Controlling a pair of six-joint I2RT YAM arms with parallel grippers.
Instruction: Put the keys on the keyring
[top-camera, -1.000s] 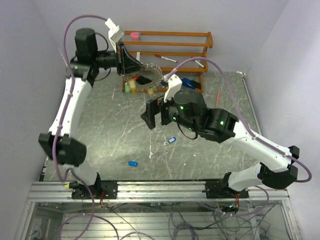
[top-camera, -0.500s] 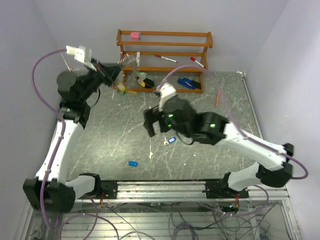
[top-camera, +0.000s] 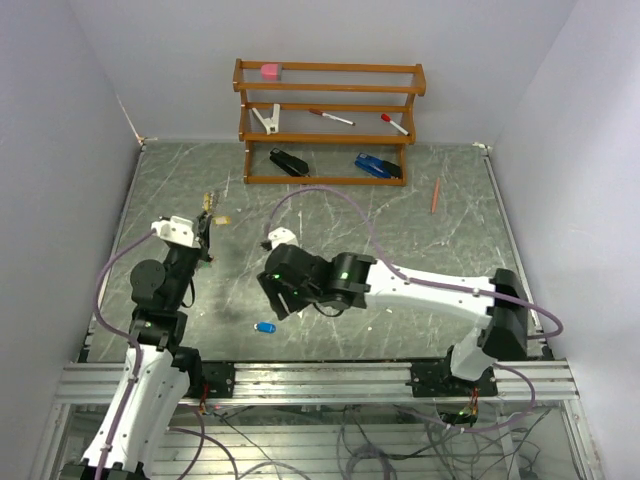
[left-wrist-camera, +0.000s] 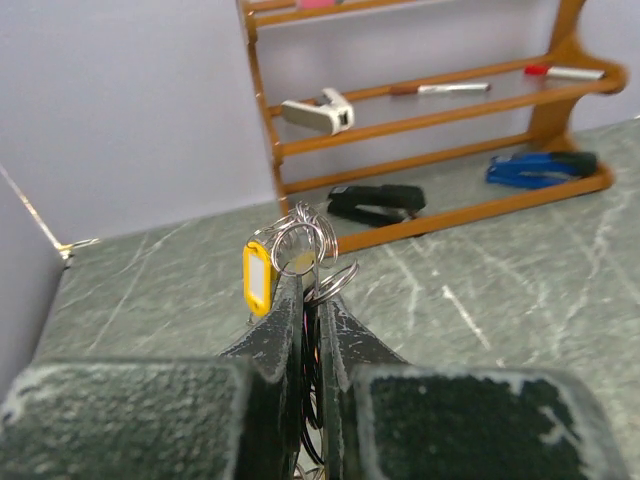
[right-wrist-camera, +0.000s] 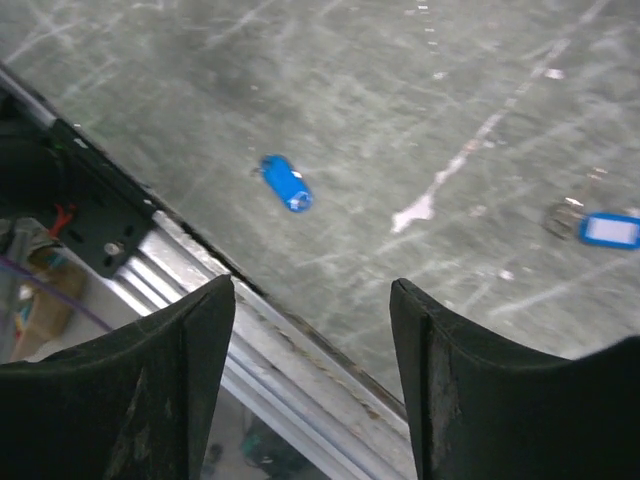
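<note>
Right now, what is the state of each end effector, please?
Left end effector: closed on a bunch of silvery metal rings carrying a yellow-tagged key.
Right end effector: open, holding nothing.

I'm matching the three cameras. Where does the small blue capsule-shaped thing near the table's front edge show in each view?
Top external: the small blue capsule lies left of centre, just above the aluminium rail.
Left wrist: not in it.
Right wrist: upper left of centre, beyond the open right gripper.
Shared landmark: that aluminium rail, which crosses the lower left of the right wrist view.
</note>
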